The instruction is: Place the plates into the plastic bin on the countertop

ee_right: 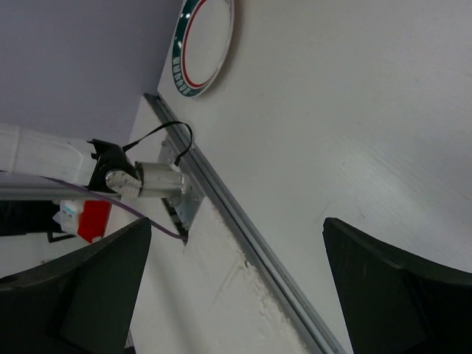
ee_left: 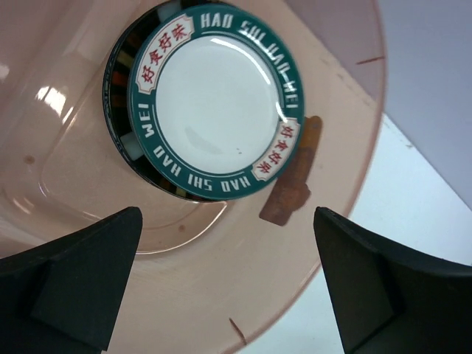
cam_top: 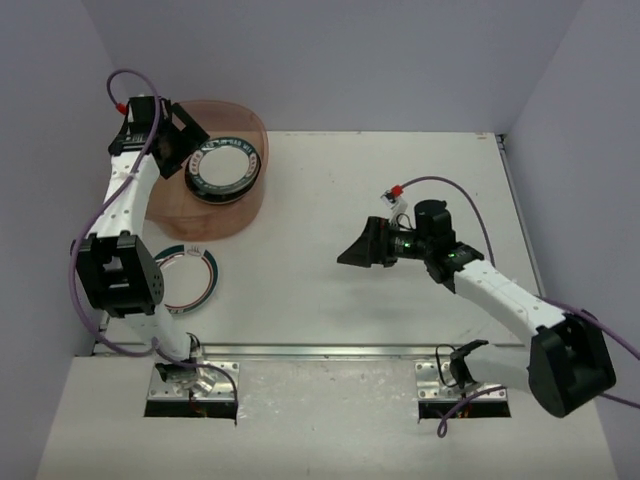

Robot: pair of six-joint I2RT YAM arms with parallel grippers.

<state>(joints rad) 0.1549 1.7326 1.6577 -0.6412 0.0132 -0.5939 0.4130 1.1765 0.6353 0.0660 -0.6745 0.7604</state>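
Surface: white countertop (cam_top: 380,200) with a metal rail (cam_top: 330,351) along its lower edge in the top view; pale walls (cam_top: 330,60) behind and at both sides.
Container: translucent pinkish-brown bin (cam_top: 215,218) stands on the countertop, upper left of the top view.
Contents: stack (cam_top: 222,168) of plates lies inside the bin, toward its right side; dark rims show beneath the uppermost one.
Uppermost: top plate (ee_left: 217,103) has a white centre and a teal rim with white lettering and red characters; it lies flat, upper centre of the left wrist view.
Outside: loose plate (cam_top: 197,278), white with teal and red rings, lies on the countertop at left of the top view, below the bin and apart from it, partly hidden by the left arm (cam_top: 125,275).
Left: left gripper (cam_top: 183,140) hangs over the bin just left of the stack, fingers spread wide, clear of the plates.
Right: right gripper (cam_top: 365,248) sits right of centre in the top view, pointing left over bare countertop, fingers spread wide, well apart from any plate.
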